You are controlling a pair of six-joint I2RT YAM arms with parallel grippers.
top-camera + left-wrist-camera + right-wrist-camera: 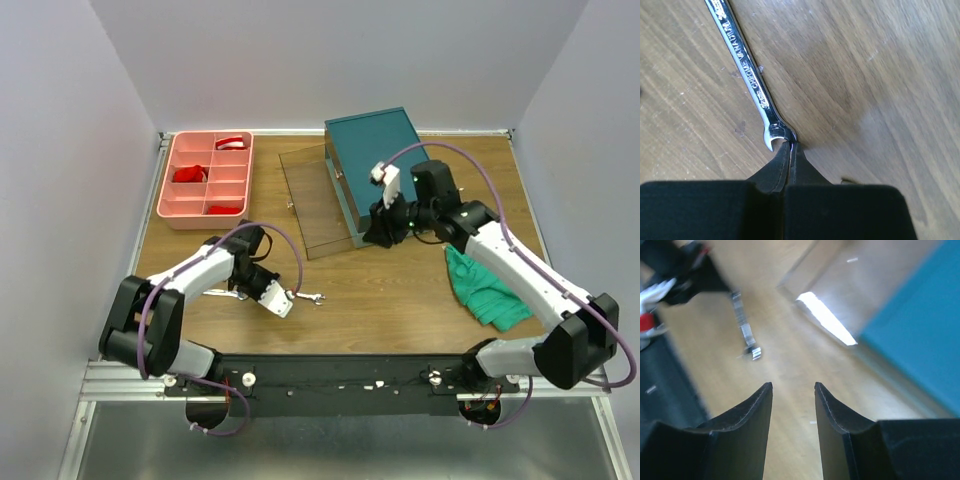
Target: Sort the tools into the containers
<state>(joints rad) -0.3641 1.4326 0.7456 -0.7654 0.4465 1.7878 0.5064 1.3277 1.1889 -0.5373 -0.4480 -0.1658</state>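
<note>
left jaws together, tips touching wrench (pixel 752 75) open end | long axis runs ahead-left of tips, flat on tabletop (pixel 880 75) | right jaws apart, well off; left arm nearer

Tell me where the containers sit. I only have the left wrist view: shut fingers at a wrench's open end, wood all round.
Observer: The pink tray lies at the far left corner of the table, beyond the left gripper.
Operator: Give me the other one.
Observer: The teal box stands at the far side, right of centre, with its clear drawer pulled out on its left side.
Operator: Report the right arm.
Observer: The right gripper is open and holds nothing, close to the teal box's near end.
</note>
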